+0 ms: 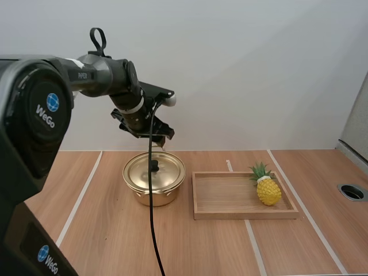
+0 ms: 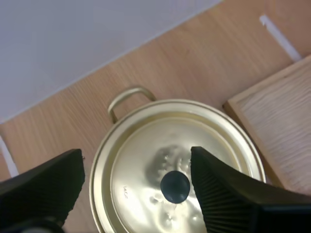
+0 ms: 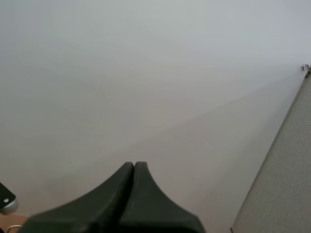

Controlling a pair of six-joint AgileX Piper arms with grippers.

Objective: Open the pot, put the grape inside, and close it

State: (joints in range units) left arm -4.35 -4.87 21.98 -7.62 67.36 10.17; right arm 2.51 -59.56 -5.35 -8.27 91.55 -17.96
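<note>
I'm looking down on a pale wooden table [image 1: 109, 230] crossed by strips of white tape [image 1: 80, 195], with a plain white wall [image 1: 259, 69] behind it. A grey partition panel [image 1: 357, 123] stands at the far right, above a round cable hole [image 1: 352, 191] in the tabletop.

My left gripper [image 1: 156, 137] hangs with its fingers spread wide and nothing between them. The shiny gold metal pot [image 1: 164, 198] sits straight below it, its gold lid [image 1: 169, 169] on. In the left wrist view the lid's black knob [image 2: 175, 187] lies between the two fingers. To the right of that gripper is a shallow rectangular wooden tray [image 1: 230, 214], with a yellow toy pineapple [image 1: 268, 191] at its far end.

My right gripper [image 3: 133, 167] is pressed closed, empty, facing the wall.

I can read "WeGo" [image 1: 46, 112] on the near arm housing and "PiPER" [image 1: 83, 75] on the left arm's link.
</note>
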